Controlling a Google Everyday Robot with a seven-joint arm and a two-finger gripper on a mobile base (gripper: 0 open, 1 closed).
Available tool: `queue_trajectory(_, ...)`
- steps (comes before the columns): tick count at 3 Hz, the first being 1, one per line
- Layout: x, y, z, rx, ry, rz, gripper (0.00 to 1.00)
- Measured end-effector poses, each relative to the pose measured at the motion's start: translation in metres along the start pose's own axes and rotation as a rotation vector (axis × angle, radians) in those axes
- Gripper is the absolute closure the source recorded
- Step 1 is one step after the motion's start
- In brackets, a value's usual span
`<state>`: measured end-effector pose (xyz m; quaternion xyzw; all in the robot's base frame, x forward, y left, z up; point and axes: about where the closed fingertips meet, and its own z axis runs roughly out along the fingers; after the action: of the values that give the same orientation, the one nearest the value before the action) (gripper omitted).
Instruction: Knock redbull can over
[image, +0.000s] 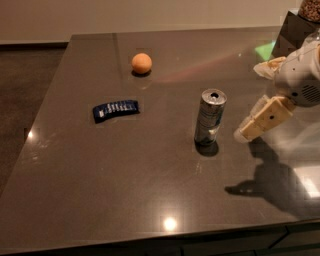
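Note:
The redbull can (210, 118) stands upright near the middle of the dark table (125, 175), silver and blue with a silver pull-tab top. My gripper (245, 133) comes in from the right edge, its cream fingers (263, 120) pointing down-left toward the can. Its tips hang just right of the can's lower half, with a small gap between them and the can.
An orange ball (141, 63) sits at the back of the table. A flat dark blue packet (116, 110) lies left of the can. A dark box (295, 30) stands at the back right corner. The table's front edge runs along the bottom.

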<state>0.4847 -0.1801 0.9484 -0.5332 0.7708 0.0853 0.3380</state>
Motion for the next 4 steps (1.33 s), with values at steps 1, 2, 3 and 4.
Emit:
queue_trajectory(1, -0.014, -0.002, 0.013, 0.017, -0.126, 0.036, 0.00)
queue_trajectory(2, -0.031, -0.002, 0.031, -0.003, -0.228, 0.057, 0.00)
queue_trajectory(3, -0.040, 0.002, 0.058, -0.050, -0.300, 0.081, 0.00)
queue_trajectory(4, -0.042, 0.004, 0.070, -0.072, -0.327, 0.096, 0.00)
